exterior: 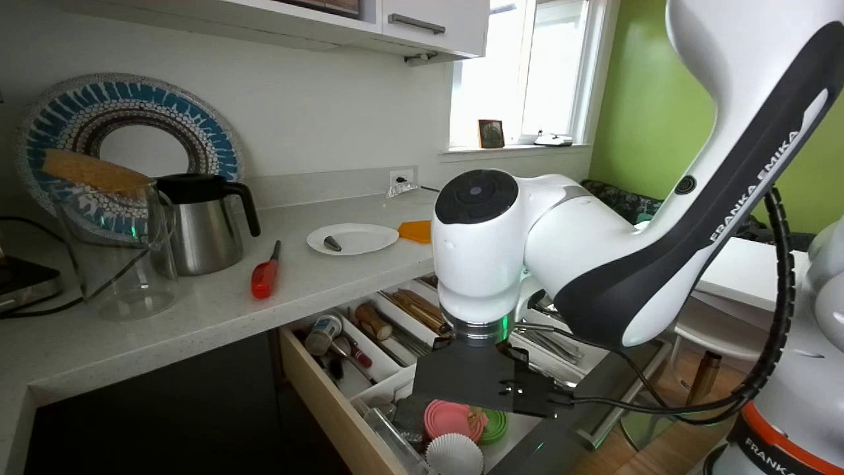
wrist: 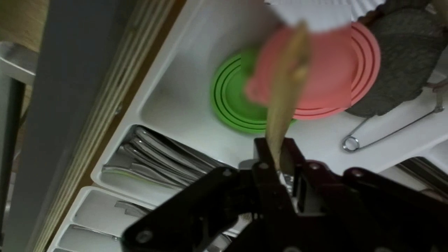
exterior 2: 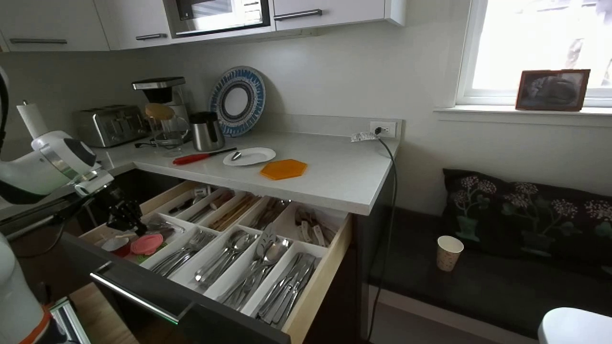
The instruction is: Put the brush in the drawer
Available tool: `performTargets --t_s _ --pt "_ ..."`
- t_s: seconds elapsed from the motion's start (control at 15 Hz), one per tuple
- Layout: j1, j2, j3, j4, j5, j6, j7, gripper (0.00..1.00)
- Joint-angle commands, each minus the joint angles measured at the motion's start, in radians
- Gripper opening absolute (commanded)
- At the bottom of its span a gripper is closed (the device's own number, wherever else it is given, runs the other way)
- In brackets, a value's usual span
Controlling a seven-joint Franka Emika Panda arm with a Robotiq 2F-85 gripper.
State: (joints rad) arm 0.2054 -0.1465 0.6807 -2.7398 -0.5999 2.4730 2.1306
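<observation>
A pale bench (exterior 2: 330, 153) is running beneath white cupboards (exterior 2: 351, 9) toward a window (exterior: 494, 72) and a green wall (exterior: 633, 99). It is carrying one orange mat (exterior 2: 283, 169), one white plate (exterior 2: 258, 155), one red lighter (exterior: 264, 278) and one steel pot (exterior: 210, 241). Below, the drawer (exterior 2: 325, 277) is standing open. Inside, one pink bowl (wrist: 329, 70) is overlapping one green bowl (wrist: 233, 99); above them the hand (wrist: 275, 150) is gripping the brush (wrist: 285, 87), whose handle is looking slim, tan and wooden.
</observation>
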Motion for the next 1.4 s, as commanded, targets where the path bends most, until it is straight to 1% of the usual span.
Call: performTargets --t_s 0.0,0.2,0.4,0.47,0.67,0.8,1.0,1.07,1.13,1.27,1.33 --pt "-0.034 0.109 0.027 0.049 -0.165 0.021 0.110 0.03" --pt "-0.036 0.191 0.016 0.095 -0.314 0.013 0.191 0.03" --pt "-0.035 0.278 -0.010 0.142 -0.430 0.017 0.247 0.03" --pt "0.039 0.299 -0.092 0.157 -0.455 0.021 0.250 0.03" --pt "0.095 0.363 -0.173 0.204 -0.499 0.022 0.258 0.03" --pt "0.135 0.400 -0.226 0.230 -0.503 0.027 0.253 0.03" --pt "0.171 0.427 -0.268 0.260 -0.488 0.033 0.245 0.03" --pt "0.179 0.426 -0.275 0.263 -0.486 0.038 0.245 0.39" --pt "0.186 0.418 -0.280 0.264 -0.479 0.035 0.236 0.39" --pt "0.197 0.408 -0.284 0.264 -0.463 0.036 0.225 0.53" --pt "0.201 0.395 -0.283 0.261 -0.453 0.036 0.216 0.62"
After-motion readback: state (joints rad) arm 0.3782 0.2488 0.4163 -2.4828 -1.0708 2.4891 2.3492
